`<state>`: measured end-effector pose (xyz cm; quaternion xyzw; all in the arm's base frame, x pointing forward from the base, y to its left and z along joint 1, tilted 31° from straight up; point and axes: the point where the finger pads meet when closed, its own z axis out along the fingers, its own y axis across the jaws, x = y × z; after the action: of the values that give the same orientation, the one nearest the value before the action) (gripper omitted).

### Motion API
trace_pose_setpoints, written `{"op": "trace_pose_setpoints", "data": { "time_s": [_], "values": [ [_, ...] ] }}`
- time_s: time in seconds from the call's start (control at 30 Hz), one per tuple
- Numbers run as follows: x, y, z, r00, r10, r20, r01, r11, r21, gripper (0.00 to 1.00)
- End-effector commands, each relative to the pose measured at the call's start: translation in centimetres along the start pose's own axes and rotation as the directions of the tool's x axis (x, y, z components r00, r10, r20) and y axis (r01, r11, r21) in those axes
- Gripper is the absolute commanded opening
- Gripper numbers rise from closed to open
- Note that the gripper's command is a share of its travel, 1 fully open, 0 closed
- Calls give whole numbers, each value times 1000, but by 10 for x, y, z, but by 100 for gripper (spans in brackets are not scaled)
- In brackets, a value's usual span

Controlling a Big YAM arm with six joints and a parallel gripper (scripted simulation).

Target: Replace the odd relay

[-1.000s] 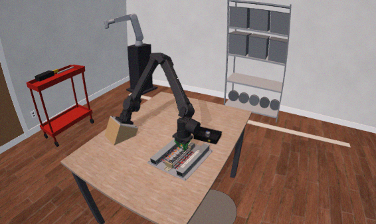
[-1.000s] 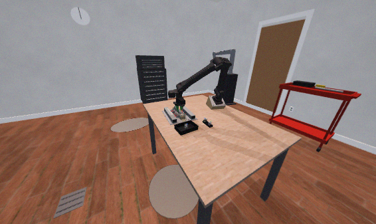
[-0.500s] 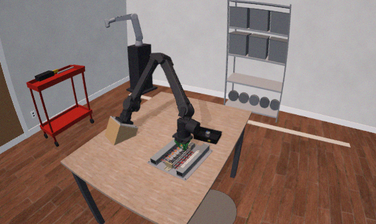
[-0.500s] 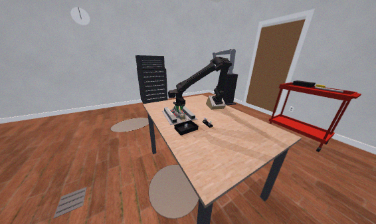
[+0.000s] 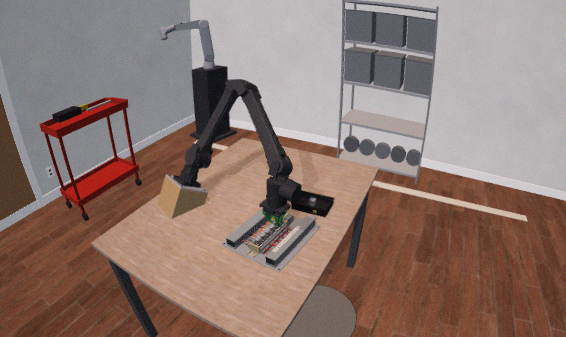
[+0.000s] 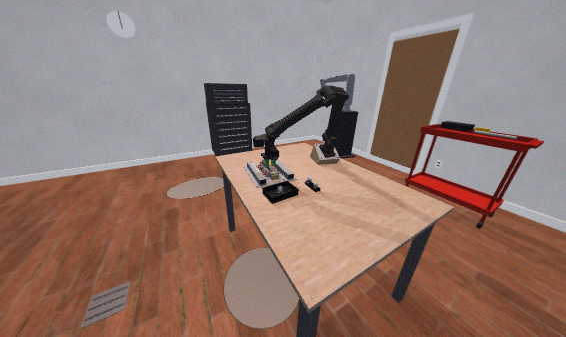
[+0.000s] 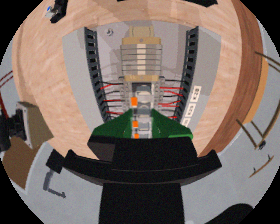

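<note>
The grey relay panel (image 5: 272, 235) lies on the table, with a row of relays between two black wire ducts. My gripper (image 5: 274, 218) points straight down over the row's end nearest the tray. In the wrist view my gripper (image 7: 141, 111) is shut on a clear relay (image 7: 143, 104) with an orange test button. This relay stands in line with the other relays (image 7: 140, 56). I cannot tell how deep it sits. A small black spare stand (image 6: 311, 185) lies beside the tray.
The arm's tan wedge base (image 5: 181, 197) stands at the table's far left edge. A red cart (image 5: 90, 153), a metal shelf (image 5: 387, 83) and a grey arm on a black pedestal (image 5: 209, 98) stand off the table.
</note>
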<state>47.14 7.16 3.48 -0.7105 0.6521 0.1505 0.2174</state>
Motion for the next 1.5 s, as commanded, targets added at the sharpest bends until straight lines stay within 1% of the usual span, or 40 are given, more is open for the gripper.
{"op": "trace_pose_setpoints", "data": {
  "time_s": [0.0, 0.33, 1.47],
  "values": [
    [-3, -2, 13, 1000, -7, -1, 6, 1000, -5, 0],
    [-3, -2, 17, 1000, -7, -2, 7, 1000, -4, 0],
    [-3, -2, 20, 1000, -7, -2, 7, 1000, -5, 0]
  ]
}}
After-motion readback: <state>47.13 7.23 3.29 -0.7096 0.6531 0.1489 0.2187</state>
